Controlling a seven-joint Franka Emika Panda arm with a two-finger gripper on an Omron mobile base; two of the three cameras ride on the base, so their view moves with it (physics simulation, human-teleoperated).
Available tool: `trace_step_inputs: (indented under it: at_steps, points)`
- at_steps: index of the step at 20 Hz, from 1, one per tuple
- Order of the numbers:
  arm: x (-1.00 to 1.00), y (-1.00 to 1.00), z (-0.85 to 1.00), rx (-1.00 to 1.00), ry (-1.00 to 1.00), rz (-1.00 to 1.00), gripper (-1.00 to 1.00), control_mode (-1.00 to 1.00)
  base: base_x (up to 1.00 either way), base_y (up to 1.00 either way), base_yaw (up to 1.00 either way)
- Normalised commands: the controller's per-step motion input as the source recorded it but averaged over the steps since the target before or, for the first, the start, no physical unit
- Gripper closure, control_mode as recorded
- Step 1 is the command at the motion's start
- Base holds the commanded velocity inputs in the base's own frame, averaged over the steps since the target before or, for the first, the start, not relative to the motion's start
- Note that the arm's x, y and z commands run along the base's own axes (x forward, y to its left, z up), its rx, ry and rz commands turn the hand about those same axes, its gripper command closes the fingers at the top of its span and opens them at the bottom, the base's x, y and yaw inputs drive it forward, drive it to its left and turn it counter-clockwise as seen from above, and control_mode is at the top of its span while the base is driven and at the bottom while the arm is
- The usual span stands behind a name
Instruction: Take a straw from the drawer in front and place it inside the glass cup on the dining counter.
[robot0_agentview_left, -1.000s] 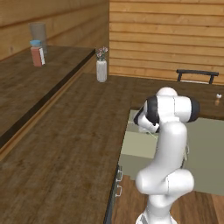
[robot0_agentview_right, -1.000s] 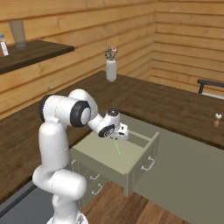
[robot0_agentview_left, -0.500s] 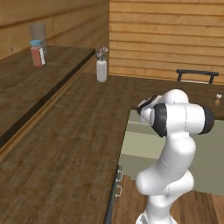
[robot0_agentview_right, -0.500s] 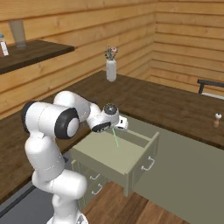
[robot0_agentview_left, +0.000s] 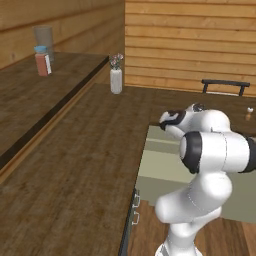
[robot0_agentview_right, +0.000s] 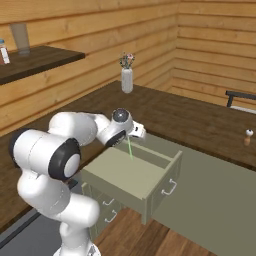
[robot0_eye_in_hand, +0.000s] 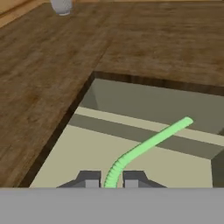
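Currently the straw (robot0_agentview_right: 129, 147) is pinched between the closed jaws at its top end and hangs down over the open drawer (robot0_agentview_right: 131, 176), w/ its lower tip above the drawer floor, not touching as far as can be judged. In the hand view the straw (robot0_eye_in_hand: 144, 146) is seen running from between the finger tips out across the drawer (robot0_eye_in_hand: 131, 144). Gripper (robot0_agentview_right: 134, 133) is held just above the drawer's far edge, beside the wooden table (robot0_agentview_right: 200, 122).

Step in hand, by judgement: straw being lifted out, not yet clear. The glass cup can be made out in both base views. Next move calls for the straw to be raised fully out, kept upright, and the base probably turned toward the dining table.
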Motion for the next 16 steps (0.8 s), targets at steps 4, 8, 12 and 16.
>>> trace_step_inputs:
  at_steps: [4, 8, 12, 16]
  points:
    - [-0.04, 0.00, 1.00, 0.08, 0.17, -0.10, 1.00, -1.00, 0.00, 0.00, 0.00]
    - [-0.25, 0.00, 1.00, 0.12, 0.22, -0.09, 1.00, -1.00, 0.00, 0.00, 0.00]
    - [-0.69, 0.00, 0.96, 0.07, 0.16, -0.05, 1.00, -1.00, 0.00, 0.00, 0.00]
    - [-0.95, 0.01, 0.44, 0.01, 0.05, 0.00, 1.00, -1.00, 0.00, 0.00, 0.00]
